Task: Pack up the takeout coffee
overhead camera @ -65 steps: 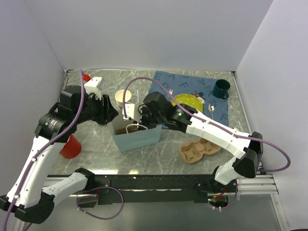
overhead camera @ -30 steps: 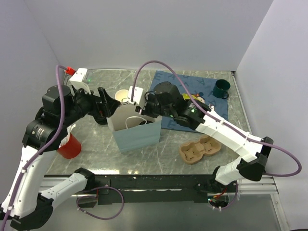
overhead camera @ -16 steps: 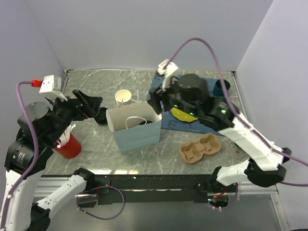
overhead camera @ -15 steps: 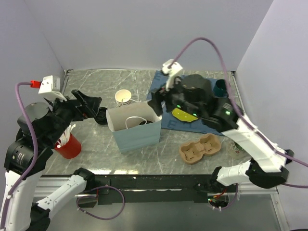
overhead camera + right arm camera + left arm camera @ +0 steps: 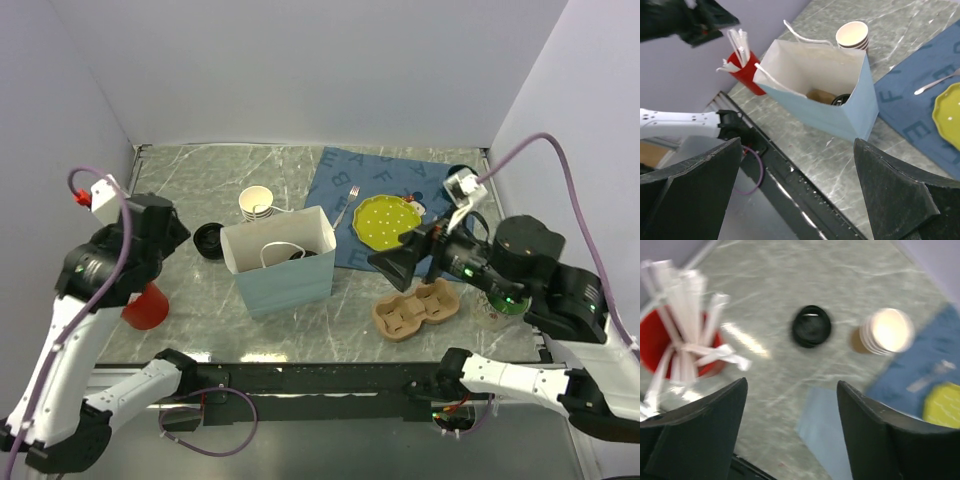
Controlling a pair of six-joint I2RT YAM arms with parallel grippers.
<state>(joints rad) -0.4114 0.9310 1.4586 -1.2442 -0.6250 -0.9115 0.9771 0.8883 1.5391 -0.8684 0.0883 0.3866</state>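
Takeout coffee (image 5: 822, 95) lies at the bottom of the light blue paper bag (image 5: 290, 285). In the right wrist view its brown side and black lid show through the open mouth. The bag stands upright near the middle of the marble table (image 5: 200, 190), its white cord handles loose.

From the bag, in the top view:
- At eight o'clock, a red cup (image 5: 143, 308) holds white wrapped straws.
- The left gripper (image 5: 791, 390) hangs above that corner with its fingers spread wide and nothing between them.
- At about ten o'clock, just beside the bag, is a black round piece (image 5: 209, 238). I cannot tell whether it is a lid or a cup.
- At eleven o'clock is a stack of cream paper cups (image 5: 256, 203).
- At one to two o'clock lies a blue cloth (image 5: 335, 175) printed with letters. It carries a fork (image 5: 347, 203) and a yellow-green plate (image 5: 385, 220).
- At three o'clock, apart from the bag, the right gripper (image 5: 385, 262) points toward nine o'clock, wide open and empty.
- At four o'clock, a cardboard cup carrier (image 5: 415, 310) lies flat on the table, near the right gripper.
- At the far right corner, a dark green mug (image 5: 460, 172) is partly hidden behind the right arm.
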